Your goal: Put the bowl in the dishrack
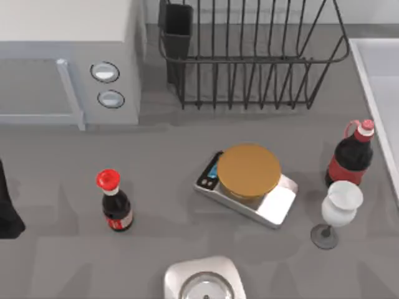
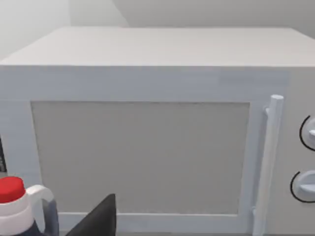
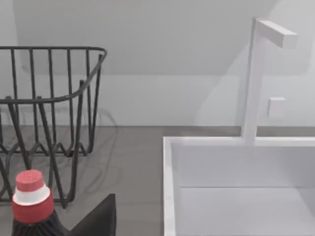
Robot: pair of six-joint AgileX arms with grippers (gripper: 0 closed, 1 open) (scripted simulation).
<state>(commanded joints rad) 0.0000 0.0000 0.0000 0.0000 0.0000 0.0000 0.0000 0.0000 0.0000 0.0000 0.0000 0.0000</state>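
Frankly, where the round orange-brown bowl sits I cannot tell. The large black wire dishrack stands at the top view's upper centre. Whether the left gripper or right gripper is spread, I cannot tell. Such a bowl is probably stiff, light and slippery: pinch its rim.

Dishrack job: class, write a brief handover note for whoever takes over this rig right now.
Left gripper: at the table's left edge, facing the white microwave.
Right gripper: by the red-capped dark cola bottle, facing the white sink.
Black wire dishrack: back of the table, no bowl in it.
Done: nothing yet.
Left: grasp the bowl, set it in the dishrack.
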